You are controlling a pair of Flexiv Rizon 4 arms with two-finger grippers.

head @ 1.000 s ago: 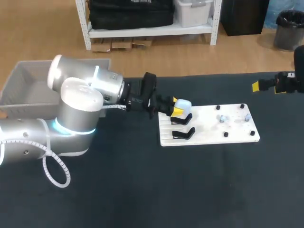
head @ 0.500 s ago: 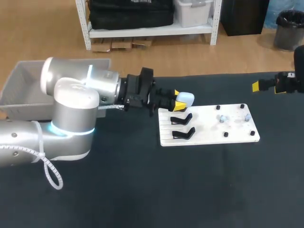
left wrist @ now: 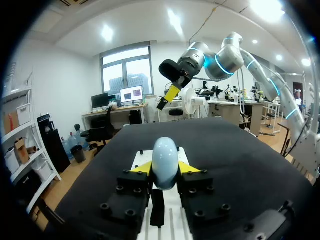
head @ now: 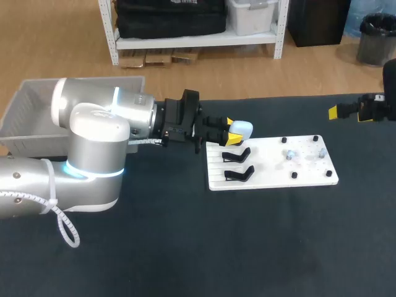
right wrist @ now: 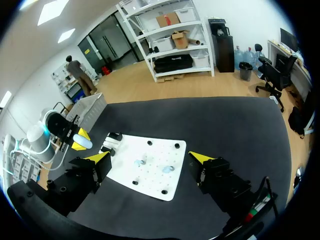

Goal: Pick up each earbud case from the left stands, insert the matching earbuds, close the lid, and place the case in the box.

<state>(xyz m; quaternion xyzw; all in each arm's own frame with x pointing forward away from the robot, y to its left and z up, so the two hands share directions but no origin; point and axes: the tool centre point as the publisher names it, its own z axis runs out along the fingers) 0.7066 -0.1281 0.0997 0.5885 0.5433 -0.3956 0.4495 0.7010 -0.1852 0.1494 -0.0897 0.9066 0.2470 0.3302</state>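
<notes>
A pale blue earbud case (head: 241, 129) hangs just above the upper black stand (head: 237, 154), with my left gripper (head: 233, 133) shut on it. In the left wrist view the case (left wrist: 165, 161) stands upright between the yellow fingertips (left wrist: 141, 167). All three black stands are bare on the left of the white board (head: 272, 171). Two small pale earbuds (head: 289, 154) (head: 322, 150) lie on its right part. My right gripper (right wrist: 150, 159) hovers open, high over the table's far right.
A grey box (head: 28, 114) stands at the table's back left corner, behind my left arm. Small black pegs (head: 294, 175) dot the board's right half. Black tabletop (head: 247, 241) stretches in front of the board.
My left gripper has lifted the case a little up and away from the upper stand. The right arm has not moved.
</notes>
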